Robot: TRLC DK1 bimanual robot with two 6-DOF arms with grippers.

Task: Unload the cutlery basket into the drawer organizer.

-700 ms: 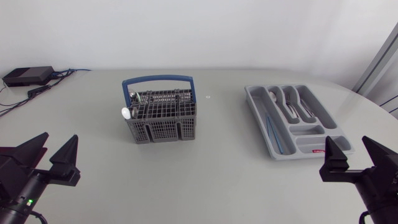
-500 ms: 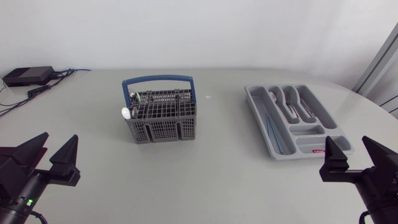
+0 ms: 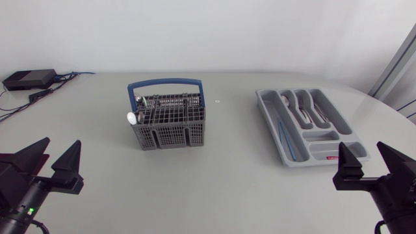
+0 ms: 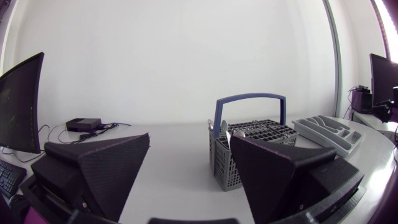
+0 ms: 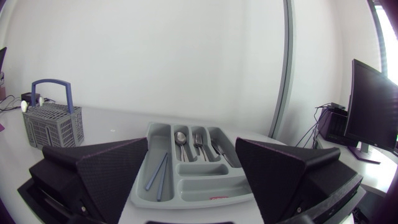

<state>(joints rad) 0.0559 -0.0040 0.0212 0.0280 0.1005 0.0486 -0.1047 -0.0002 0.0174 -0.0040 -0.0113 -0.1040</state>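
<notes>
1. Basket (image 3: 170, 135) stands left of the desk's (image 3: 221, 175) middle, handle upright.
2. Organizer (image 3: 268, 112) lies well apart on its right, some cutlery (image 3: 304, 107) inside.
3. Left tool (image 3: 61, 143) and right tool (image 3: 363, 146) both gape wide, gripping nothing.

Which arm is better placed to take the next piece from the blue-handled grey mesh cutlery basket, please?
Probably left: the open left gripper stands nearer the grey mesh cutlery basket, which lies ahead of it; the right gripper faces the grey plastic drawer organizer.
</notes>
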